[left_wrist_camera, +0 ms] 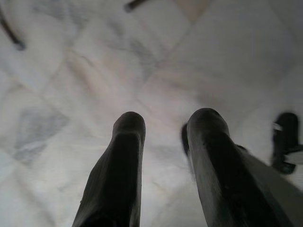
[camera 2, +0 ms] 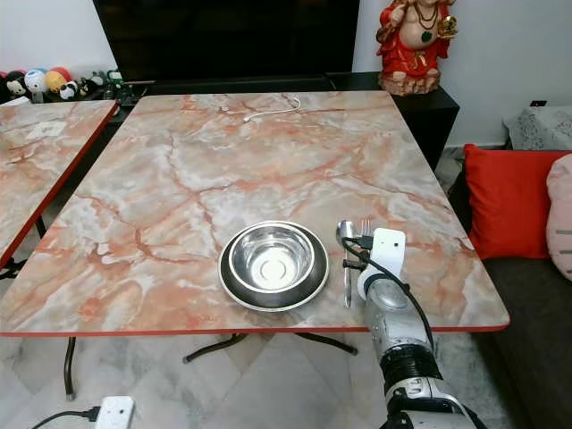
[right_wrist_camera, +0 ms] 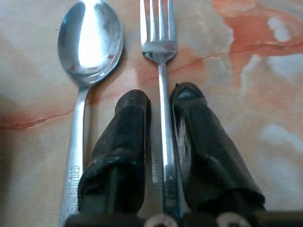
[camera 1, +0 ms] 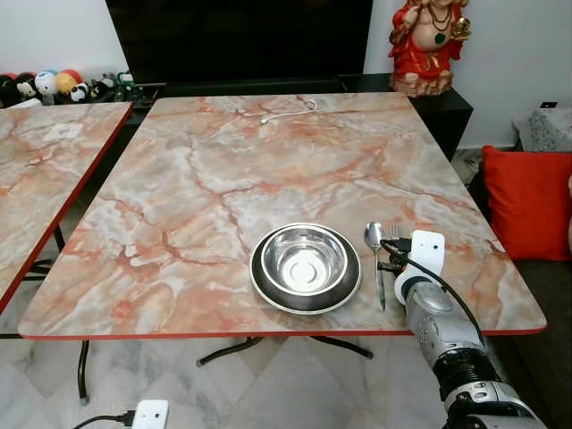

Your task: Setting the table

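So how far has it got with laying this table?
Already down: a steel bowl sitting on a dark plate, with a spoon beside it. In hand: the right pincer has its fingers either side of a fork's handle, laying it next to the spoon. Left: letting go and withdrawing. The left pincer hangs idle over the floor.

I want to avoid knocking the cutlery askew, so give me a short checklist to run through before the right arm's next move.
1. Fork lies flat on the table, handle between the right end effector fingers: ok.
2. Fingers clear of the fork: cannot tell, the gap is very narrow.
3. Spoon beside the fork, roughly parallel, not touching it: ok.
4. Bowl sits centred in the plate, left of the spoon: ok.
5. Left end effector down over the floor, away from the table: ok.
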Available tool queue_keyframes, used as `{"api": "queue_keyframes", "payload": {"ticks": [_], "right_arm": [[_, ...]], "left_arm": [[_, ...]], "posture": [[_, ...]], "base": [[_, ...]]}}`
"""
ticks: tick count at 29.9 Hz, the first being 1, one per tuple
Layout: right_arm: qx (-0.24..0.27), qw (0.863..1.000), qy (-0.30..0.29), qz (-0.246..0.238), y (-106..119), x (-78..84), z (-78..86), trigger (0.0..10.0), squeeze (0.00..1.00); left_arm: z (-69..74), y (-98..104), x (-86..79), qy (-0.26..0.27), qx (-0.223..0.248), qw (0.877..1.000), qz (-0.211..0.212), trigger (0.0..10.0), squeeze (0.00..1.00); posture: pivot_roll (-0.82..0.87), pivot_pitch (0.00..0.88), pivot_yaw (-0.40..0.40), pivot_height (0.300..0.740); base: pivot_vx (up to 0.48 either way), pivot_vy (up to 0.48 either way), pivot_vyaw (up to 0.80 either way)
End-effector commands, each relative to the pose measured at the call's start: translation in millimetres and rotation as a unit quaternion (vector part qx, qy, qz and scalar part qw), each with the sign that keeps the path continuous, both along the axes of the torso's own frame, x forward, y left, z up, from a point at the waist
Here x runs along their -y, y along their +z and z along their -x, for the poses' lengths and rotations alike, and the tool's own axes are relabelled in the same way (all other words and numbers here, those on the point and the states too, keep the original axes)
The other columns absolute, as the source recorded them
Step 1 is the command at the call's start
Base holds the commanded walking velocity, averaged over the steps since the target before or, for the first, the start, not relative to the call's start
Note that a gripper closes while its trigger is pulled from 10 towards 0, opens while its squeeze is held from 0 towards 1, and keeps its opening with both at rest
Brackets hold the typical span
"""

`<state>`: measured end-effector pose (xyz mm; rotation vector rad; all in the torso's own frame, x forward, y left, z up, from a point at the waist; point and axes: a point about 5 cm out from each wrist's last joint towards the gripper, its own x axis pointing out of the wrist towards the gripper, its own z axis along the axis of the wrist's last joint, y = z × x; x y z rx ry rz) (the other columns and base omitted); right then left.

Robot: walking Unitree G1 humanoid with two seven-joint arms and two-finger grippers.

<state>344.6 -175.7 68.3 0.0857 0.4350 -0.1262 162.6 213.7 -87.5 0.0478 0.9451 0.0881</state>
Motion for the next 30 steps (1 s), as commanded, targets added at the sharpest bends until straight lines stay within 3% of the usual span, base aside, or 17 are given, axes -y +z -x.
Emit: {"api": "queue_keyframes", "payload": {"ticks": [1, 6, 12, 15, 17, 20, 24, 26, 30], "right_arm": [[-0.013, 1.000, 0.005, -0.002, -3, -4.1, -0.2, 10.0, 0.00], [-0.007, 1.000, 0.001, 0.001, -1, -2.6, -0.7, 10.0, 0.00], [0.015, 0.999, -0.016, 0.025, 6, 3.2, -3.1, 10.0, 0.00], [0.050, 0.998, -0.025, 0.028, 15, 5.3, -6.0, 10.0, 0.00], [0.103, 0.993, -0.016, 0.063, 28, 5.0, -8.4, 10.0, 0.00], [0.159, 0.984, -0.016, 0.078, 40, 3.0, -6.3, 10.0, 0.00], [0.196, 0.976, -0.009, 0.094, 45, 1.8, -1.3, 10.0, 0.00], [0.227, 0.970, 0.006, 0.081, 47, -2.5, 6.1, 10.0, 0.00], [0.243, 0.968, 0.015, 0.065, 45, -5.4, 15.9, 10.0, 0.00]], "left_arm": [[2.0, -1, -0.2, 0.000, -0.009, 1.000, -0.009, 10.0, 0.00], [-0.5, -2, 9.8, -0.004, -0.009, 1.000, -0.005, 10.0, 0.00], [3.9, -3, 6.2, -0.002, -0.010, 1.000, -0.007, 10.0, 0.00], [8.5, -2, -5.8, 0.004, -0.010, 1.000, -0.010, 10.0, 0.00], [11.4, 0, -17.8, 0.011, -0.008, 1.000, -0.012, 10.0, 0.00], [11.3, 3, -30.8, 0.017, -0.004, 1.000, -0.015, 10.0, 0.00], [8.7, 6, -35.7, 0.019, 0.000, 1.000, -0.017, 10.0, 0.00], [5.1, 7, -37.2, 0.019, 0.002, 1.000, -0.018, 10.0, 0.00], [0.5, 8, -34.6, 0.028, 0.003, 1.000, -0.013, 10.0, 0.00]], "posture": [[-0.08, 0.009, 0.045, 0.740], [-0.08, 0.009, 0.046, 0.740], [-0.08, 0.008, 0.045, 0.740], [-0.08, 0.007, 0.046, 0.740], [-0.08, 0.007, 0.045, 0.740], [-0.08, 0.006, 0.043, 0.740], [-0.08, 0.005, 0.047, 0.740], [-0.09, 0.004, 0.042, 0.740], [-0.08, 0.004, 0.029, 0.740]], "base": [[0.000, 0.000, 0.00], [0.000, 0.000, 0.00], [0.000, 0.000, 0.00], [0.000, 0.000, 0.00], [0.000, 0.000, 0.00], [0.000, 0.000, 0.00], [0.000, 0.000, 0.00], [0.000, 0.000, 0.00], [0.000, 0.000, 0.00]]}}
